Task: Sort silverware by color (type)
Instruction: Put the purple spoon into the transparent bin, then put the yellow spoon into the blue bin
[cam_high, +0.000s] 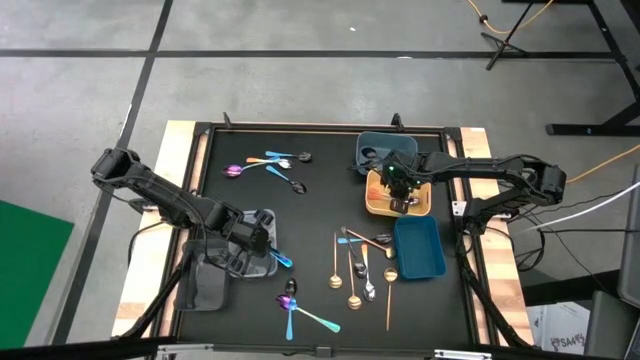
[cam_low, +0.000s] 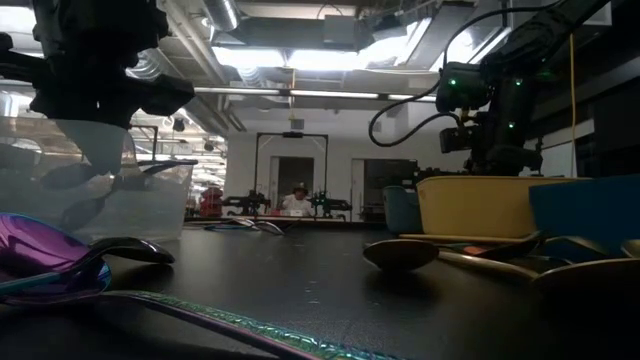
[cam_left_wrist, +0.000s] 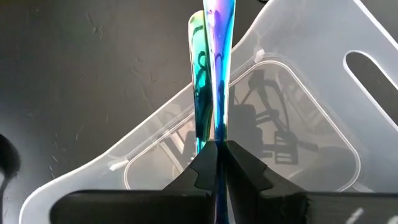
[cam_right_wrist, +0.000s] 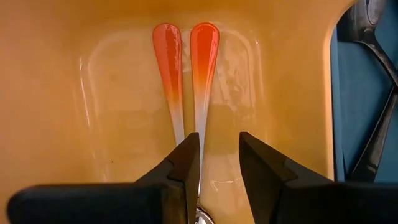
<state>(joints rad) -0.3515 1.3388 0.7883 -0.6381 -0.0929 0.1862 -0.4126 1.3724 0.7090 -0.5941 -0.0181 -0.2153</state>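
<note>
My left gripper (cam_high: 258, 240) is over the clear plastic tray (cam_high: 262, 222) at the table's left, shut on an iridescent purple-teal spoon (cam_left_wrist: 217, 68). A teal strip (cam_left_wrist: 199, 87) runs beside it; another spoon or a reflection, I cannot tell. My right gripper (cam_high: 400, 192) hangs open over the yellow tray (cam_high: 375, 205) at the right. Two copper-orange spoons (cam_right_wrist: 186, 68) lie side by side on that tray's floor, one handle running back between my open fingers (cam_right_wrist: 219, 155). Other spoons lie loose on the black mat in three groups (cam_high: 268, 165), (cam_high: 360, 262), (cam_high: 300, 308). My left gripper pinches the iridescent spoon's thin handle (cam_left_wrist: 217, 134) between its two fingertips (cam_left_wrist: 200, 163), the fingers lying along the handle. The spoon sticks straight out ahead of the fingers, across the clear tray (cam_left_wrist: 292, 143) and past its rim. Whether its far end rests on anything I cannot tell.
A dark teal tray (cam_high: 372, 142) stands at the far edge, beside the yellow one. A blue tray (cam_high: 420, 258) sits nearer on the right. In the low view a purple spoon (cam_low: 50, 262) lies close to the camera, and a person shows far back in the room.
</note>
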